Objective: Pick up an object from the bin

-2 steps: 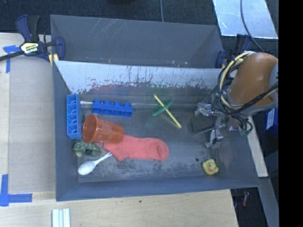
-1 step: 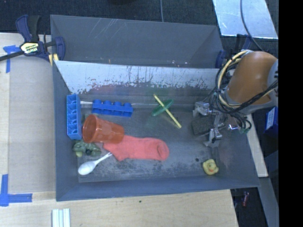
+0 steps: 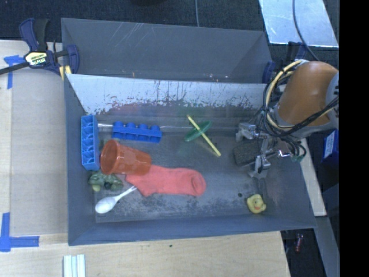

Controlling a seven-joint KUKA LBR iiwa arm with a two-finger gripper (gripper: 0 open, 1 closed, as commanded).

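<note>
Rightward, end effector (image 3: 260, 165) over scuffed grey bin (image 3: 219, 196), dark backdrop (image 3: 144, 4)

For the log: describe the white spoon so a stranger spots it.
Go to the grey bin's left end, where an orange cup lies tipped over. Below it, near the front wall, lies the spoon. It alone is white, beside a dark green lump and pink sock.

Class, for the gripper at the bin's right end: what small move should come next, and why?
Probably nudge toward the dark block and lower onto it: it lies right beside the gripper, while the small yellow piece sits further off.
</note>
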